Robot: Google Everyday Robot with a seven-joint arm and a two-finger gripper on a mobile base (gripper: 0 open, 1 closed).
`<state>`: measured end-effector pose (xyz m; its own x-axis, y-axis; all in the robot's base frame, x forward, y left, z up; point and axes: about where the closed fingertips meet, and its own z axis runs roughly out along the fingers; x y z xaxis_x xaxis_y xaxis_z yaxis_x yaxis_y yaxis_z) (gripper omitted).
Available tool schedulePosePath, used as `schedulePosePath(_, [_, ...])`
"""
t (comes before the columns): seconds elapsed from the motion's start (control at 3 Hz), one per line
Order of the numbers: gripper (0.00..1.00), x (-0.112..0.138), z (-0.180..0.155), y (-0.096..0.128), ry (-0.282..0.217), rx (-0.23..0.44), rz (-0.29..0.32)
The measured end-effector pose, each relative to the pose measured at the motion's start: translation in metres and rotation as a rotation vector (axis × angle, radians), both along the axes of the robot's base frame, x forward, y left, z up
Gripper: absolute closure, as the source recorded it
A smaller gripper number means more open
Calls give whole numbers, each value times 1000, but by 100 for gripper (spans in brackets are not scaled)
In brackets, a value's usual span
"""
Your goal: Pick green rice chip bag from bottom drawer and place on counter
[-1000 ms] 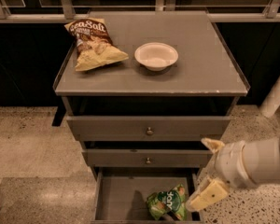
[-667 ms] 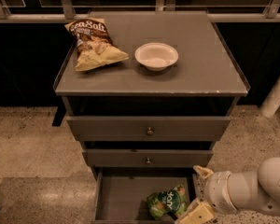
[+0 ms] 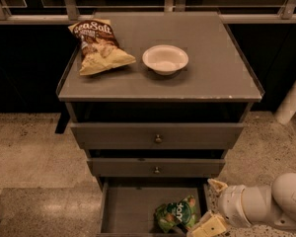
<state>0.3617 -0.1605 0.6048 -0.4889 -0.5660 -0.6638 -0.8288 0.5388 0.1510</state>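
Note:
The green rice chip bag (image 3: 176,214) lies on the floor of the open bottom drawer (image 3: 130,209), at its front right. My gripper (image 3: 210,206) is at the drawer's right edge, just right of the bag. It is open, with one pale fingertip (image 3: 217,184) above and the other (image 3: 209,226) below, next to the bag's right end. The jaws hold nothing. The counter (image 3: 212,73) is the grey top of the cabinet, far above the gripper.
A brown-and-yellow Sea Salt bag (image 3: 99,46) lies on the counter's left part and a white bowl (image 3: 165,59) in its middle. Two shut drawers with round knobs (image 3: 158,138) sit above the open one. My white arm (image 3: 271,206) fills the lower right.
My arm has sunk lower, bringing the open gripper down beside the bag. The bag has not moved.

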Motion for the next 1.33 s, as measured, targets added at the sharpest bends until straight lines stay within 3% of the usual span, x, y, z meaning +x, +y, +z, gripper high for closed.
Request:
schedulePosePath(0.67, [0, 64, -80, -32, -19, 82, -31])
schedulePosePath(1.33, [0, 67, -94, -34, -6, 87, -44])
